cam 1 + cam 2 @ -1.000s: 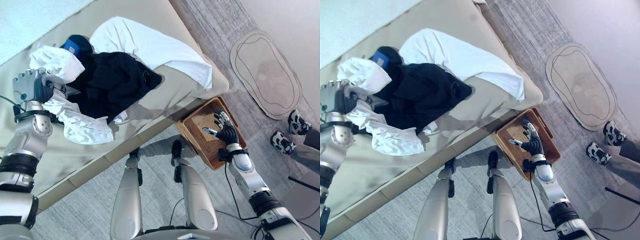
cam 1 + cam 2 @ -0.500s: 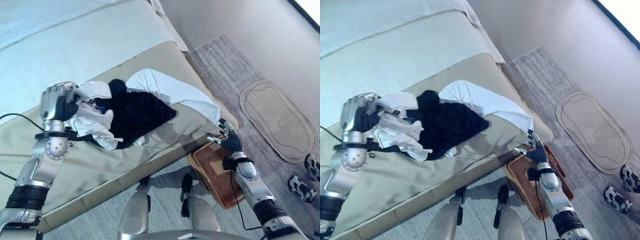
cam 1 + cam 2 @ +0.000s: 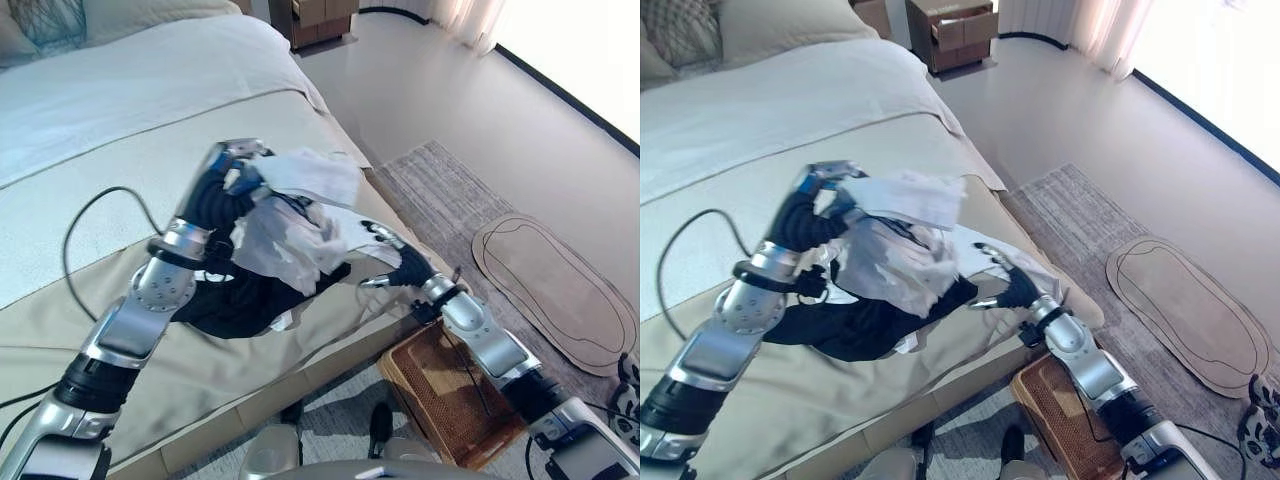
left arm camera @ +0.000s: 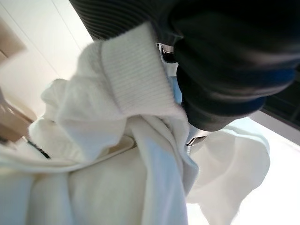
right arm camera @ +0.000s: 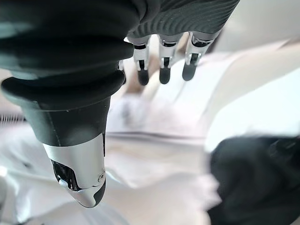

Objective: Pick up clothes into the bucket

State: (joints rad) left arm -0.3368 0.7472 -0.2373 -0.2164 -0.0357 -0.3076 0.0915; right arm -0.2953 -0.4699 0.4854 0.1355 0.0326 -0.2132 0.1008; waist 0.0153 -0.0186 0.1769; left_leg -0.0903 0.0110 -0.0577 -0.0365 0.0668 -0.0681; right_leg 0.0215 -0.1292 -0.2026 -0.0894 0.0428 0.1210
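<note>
Two eye views: left hand [image 3: 228,172] is gripping the white garment [image 3: 295,225] above the bed [image 3: 120,120], basket [image 3: 445,395] lying at four o'clock, nearer the right hand [image 3: 1012,285]. Left wrist: fingers are clamping cloth. Right wrist: fingers [image 5: 161,63] are hanging straight, empty.

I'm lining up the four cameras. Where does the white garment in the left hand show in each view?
Left eye view: white garment hangs centre, under the raised left hand.
Right eye view: centre-left.
Left wrist view: across most of the picture, against the hand's dark cover.
Right wrist view: pale cloth past the fingers, probably it.
Shared landmark: black garment, in all but the left wrist view.
</note>
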